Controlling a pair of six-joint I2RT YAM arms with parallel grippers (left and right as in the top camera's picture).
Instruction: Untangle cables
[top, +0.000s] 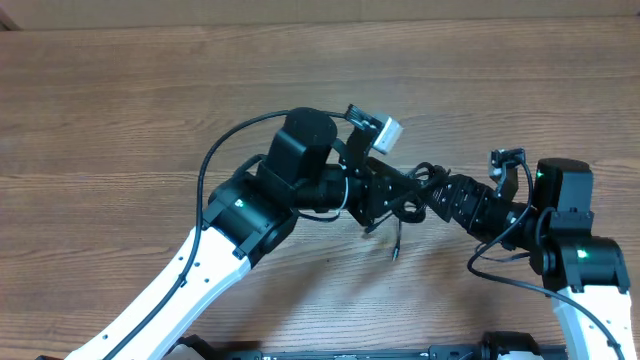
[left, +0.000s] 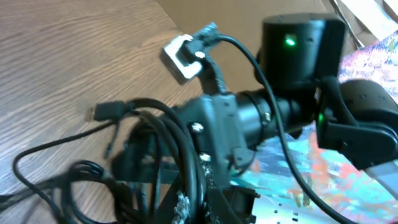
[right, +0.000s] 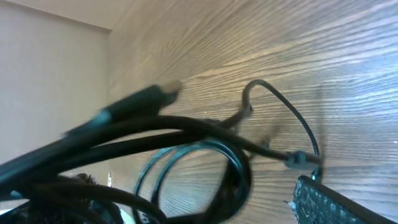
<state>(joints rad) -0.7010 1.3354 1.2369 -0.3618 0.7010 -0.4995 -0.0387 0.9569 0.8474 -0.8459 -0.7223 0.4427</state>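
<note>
- Clamping tight, the left gripper (top: 392, 203) has its jaws pressed together over the middle of the table (top: 120, 100). In the left wrist view, strands of the cables (top: 413, 192) run down into its fingers, so it is gripping the cables.
- The right gripper (top: 435, 190) faces it from the right, just beside it, with jaws spread wide. One ribbed finger pad (right: 314, 200) shows at the lower right of the right wrist view. Cable loops cross in front of it, and no pinch on them can be seen.
- The cables sit as one black tangle between and around the two gripper heads. In the left wrist view several loops drape against the body of the right gripper.
- A loose end (top: 394, 246) drops out of the tangle toward the near edge of the table, below both grippers in the overhead view.
- A plug end (left: 107, 111) sticks out to the left of the bundle in the left wrist view. Whether it touches the wood cannot be told.
- A thin strand (right: 280, 106) arcs away from the bundle over the wood grain in the right wrist view. The thicker strands nearer the lens are blurred.
- The left arm (top: 200, 260) reaches in from the lower left.
- The right arm (top: 575, 250) reaches in from the lower right.
</note>
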